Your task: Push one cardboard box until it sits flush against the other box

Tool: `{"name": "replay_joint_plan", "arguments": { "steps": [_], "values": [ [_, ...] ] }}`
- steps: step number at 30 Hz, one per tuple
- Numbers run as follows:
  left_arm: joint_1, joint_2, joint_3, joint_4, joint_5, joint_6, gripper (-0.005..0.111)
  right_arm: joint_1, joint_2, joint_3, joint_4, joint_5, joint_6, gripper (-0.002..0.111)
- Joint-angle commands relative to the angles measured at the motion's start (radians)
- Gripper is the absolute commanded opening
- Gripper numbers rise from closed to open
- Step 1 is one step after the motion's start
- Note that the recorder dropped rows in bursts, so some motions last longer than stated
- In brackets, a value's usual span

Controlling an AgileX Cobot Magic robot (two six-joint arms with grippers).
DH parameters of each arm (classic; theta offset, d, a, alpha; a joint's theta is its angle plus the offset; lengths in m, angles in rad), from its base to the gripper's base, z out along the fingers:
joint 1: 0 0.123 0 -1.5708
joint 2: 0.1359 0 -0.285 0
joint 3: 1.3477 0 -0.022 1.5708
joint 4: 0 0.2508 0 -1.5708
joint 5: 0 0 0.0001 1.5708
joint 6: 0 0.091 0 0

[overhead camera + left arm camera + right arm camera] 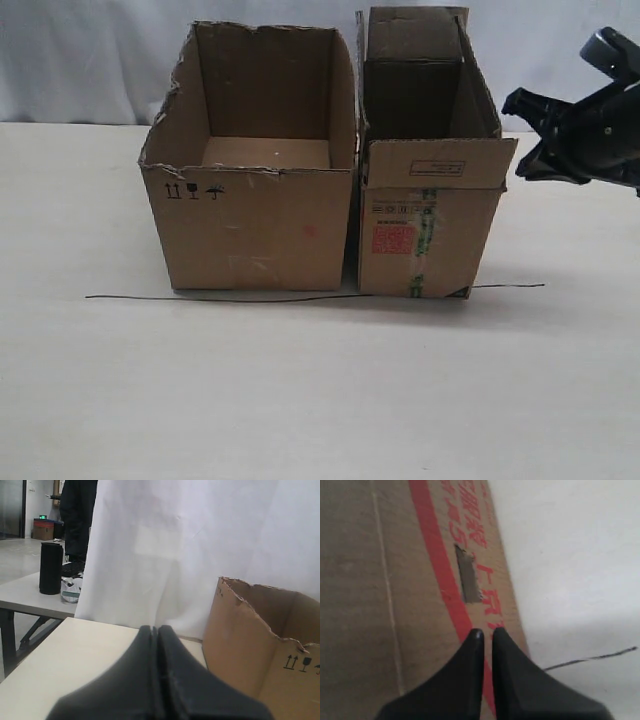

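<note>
Now left pincer (pixel 156 629), right pincer (pixel 487 631) are closed, empty; other box (pixel 250 232) shows bare floor beside cardboard box (pixel 462 240).

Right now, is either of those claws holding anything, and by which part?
Nothing is held. The left gripper is shut and empty, near the other box; the right gripper is shut and empty too, pointed at the cardboard box's side.
</note>
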Motion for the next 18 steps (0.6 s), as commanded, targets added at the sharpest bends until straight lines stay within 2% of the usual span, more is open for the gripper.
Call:
{"name": "replay_joint_plan", "arguments": {
  "steps": [1,4,12,18],
  "values": [
    [0.0,-0.004,0.003,0.002,-0.009,-0.004,0.0,-0.005,0.035,-0.045,0.112,-0.014,-0.069,0.005],
    [0.0,-0.004,0.003,0.002,-0.009,-0.004,0.0,-0.005,0.046,-0.062,0.137,-0.012,-0.075,0.005],
    [0.0,-0.004,0.003,0.002,-0.009,-0.004,0.0,-0.005,0.093,-0.065,0.342,0.011,-0.219,0.005],
    [0.0,-0.004,0.003,0.002,-0.009,-0.004,0.0,-0.005,0.104,-0.066,0.367,0.003,-0.249,0.005]
  ]
}}
